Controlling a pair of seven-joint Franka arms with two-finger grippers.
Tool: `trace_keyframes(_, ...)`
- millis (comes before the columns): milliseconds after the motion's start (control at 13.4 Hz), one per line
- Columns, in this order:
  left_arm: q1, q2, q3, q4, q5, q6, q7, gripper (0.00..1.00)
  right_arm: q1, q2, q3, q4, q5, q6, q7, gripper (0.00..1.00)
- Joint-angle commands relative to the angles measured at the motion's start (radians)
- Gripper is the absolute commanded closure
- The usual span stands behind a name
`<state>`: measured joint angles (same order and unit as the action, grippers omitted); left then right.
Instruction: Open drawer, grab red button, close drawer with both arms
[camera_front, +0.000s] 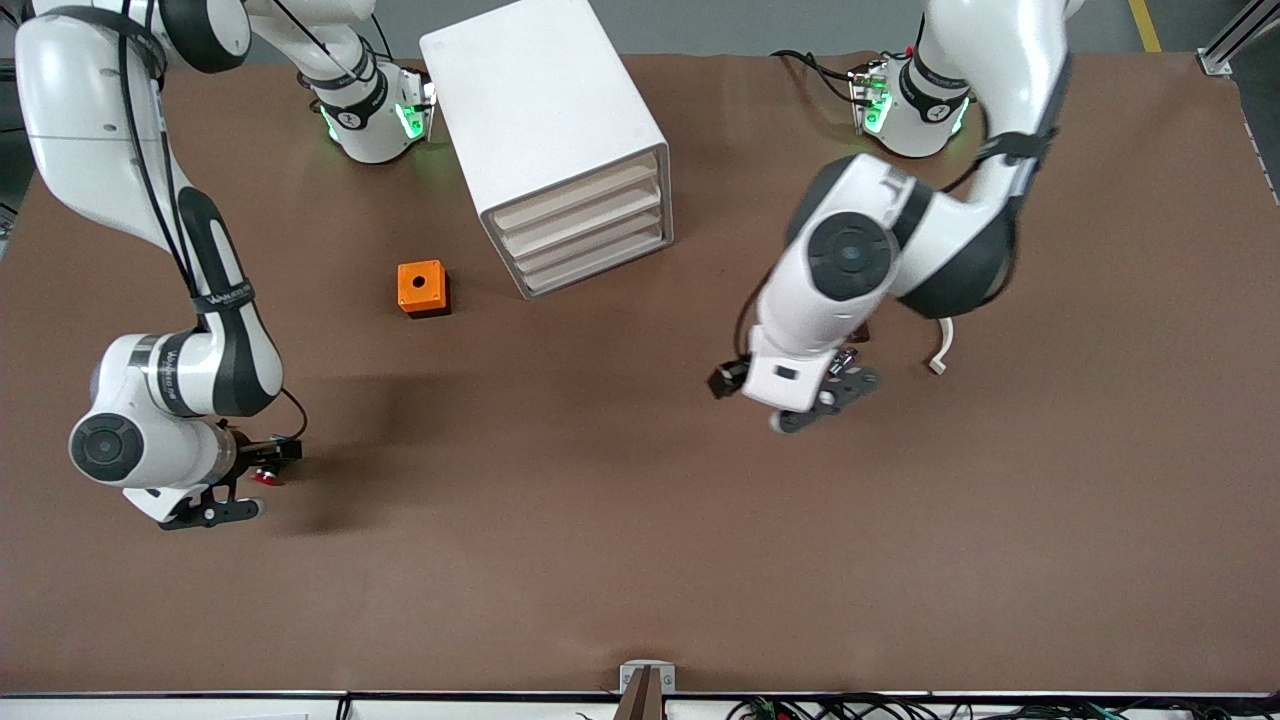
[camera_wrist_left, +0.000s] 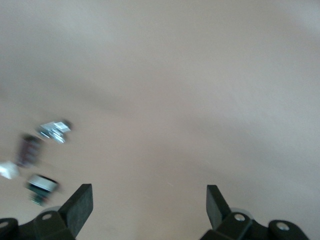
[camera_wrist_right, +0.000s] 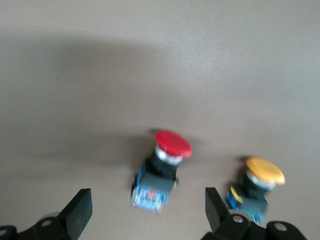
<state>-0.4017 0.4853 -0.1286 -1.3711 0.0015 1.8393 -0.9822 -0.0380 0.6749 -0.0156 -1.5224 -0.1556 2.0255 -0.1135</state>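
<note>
The white cabinet (camera_front: 545, 120) stands toward the robots' bases, and its four stacked drawers (camera_front: 585, 232) all sit flush and shut. The red-capped button (camera_wrist_right: 166, 165) lies on its side on the table, and it also shows in the front view (camera_front: 266, 476) near the right arm's end. My right gripper (camera_wrist_right: 148, 210) is open and low over the table, with the button just ahead of its fingertips and untouched. In the front view the right gripper (camera_front: 238, 482) is beside the button. My left gripper (camera_wrist_left: 150, 202) is open and empty over bare table (camera_front: 805, 385).
An orange-capped button (camera_wrist_right: 260, 181) lies beside the red one. An orange cube with a round hole (camera_front: 423, 288) sits near the cabinet. Several small loose parts (camera_wrist_left: 42, 150) lie beside the left gripper, with a white piece (camera_front: 940, 357) close by.
</note>
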Motion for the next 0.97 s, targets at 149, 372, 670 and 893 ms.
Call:
trace_keyframes(149, 0.141, -0.203, -0.010, -0.026, 0.052, -0.231, 0.216, 0.00, 0.018, -0.239, 0.006, -0.025, 0.048, -0.244, 0.028, 0.00)
trace_keyframes(372, 0.202, -0.279, -0.010, -0.023, 0.052, -0.318, 0.280, 0.00, 0.041, -0.392, 0.005, -0.024, 0.048, -0.364, 0.031, 0.00)
trace_keyframes(670, 0.288, -0.330, -0.009, -0.022, 0.054, -0.397, 0.422, 0.00, 0.040, -0.535, 0.005, -0.024, 0.048, -0.513, 0.041, 0.00)
trace_keyframes(893, 0.326, -0.362, -0.013, -0.026, 0.052, -0.425, 0.548, 0.00, 0.036, -0.612, 0.005, -0.025, 0.051, -0.571, 0.043, 0.00)
